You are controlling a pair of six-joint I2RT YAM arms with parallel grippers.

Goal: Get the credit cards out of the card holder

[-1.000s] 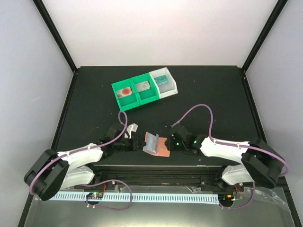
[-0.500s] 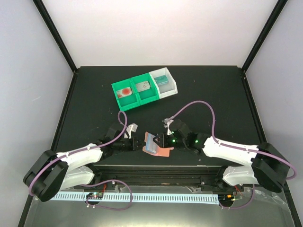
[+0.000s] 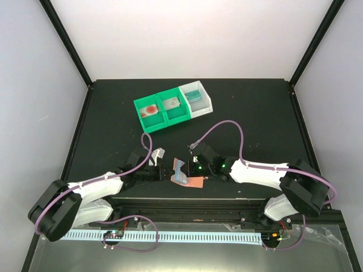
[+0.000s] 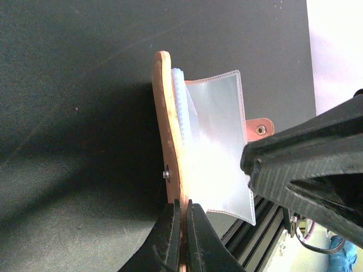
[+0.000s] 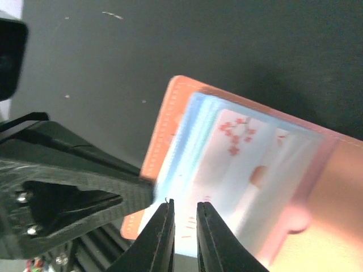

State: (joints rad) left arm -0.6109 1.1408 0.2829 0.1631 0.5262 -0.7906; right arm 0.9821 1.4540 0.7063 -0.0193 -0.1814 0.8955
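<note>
The card holder (image 3: pixel 187 174) lies open near the table's front edge, salmon leather outside, pale blue pockets inside. My left gripper (image 4: pixel 182 207) is shut on its salmon edge (image 4: pixel 166 119), and a clear pocket sleeve (image 4: pixel 218 147) stands up from it. A white credit card with red blossoms (image 5: pixel 244 153) sits in the pockets. My right gripper (image 5: pixel 184 207) hovers at that card's near edge, jaws a narrow gap apart with the card's face showing between them. Its black finger (image 4: pixel 306 164) overlaps the sleeve's right edge. In the top view both grippers, left (image 3: pixel 168 173) and right (image 3: pixel 191 169), meet at the holder.
Two green trays (image 3: pixel 160 116) and a white tray (image 3: pixel 207 105) stand at the back centre. They hold a red-marked card (image 3: pixel 150 109), a white card (image 3: pixel 171 103) and a teal card (image 3: pixel 194 96). The table's front rail runs just in front of the holder (image 4: pixel 266 221).
My right arm has reached left onto the holder and its jaws have narrowed. The left gripper kept its hold and place.
</note>
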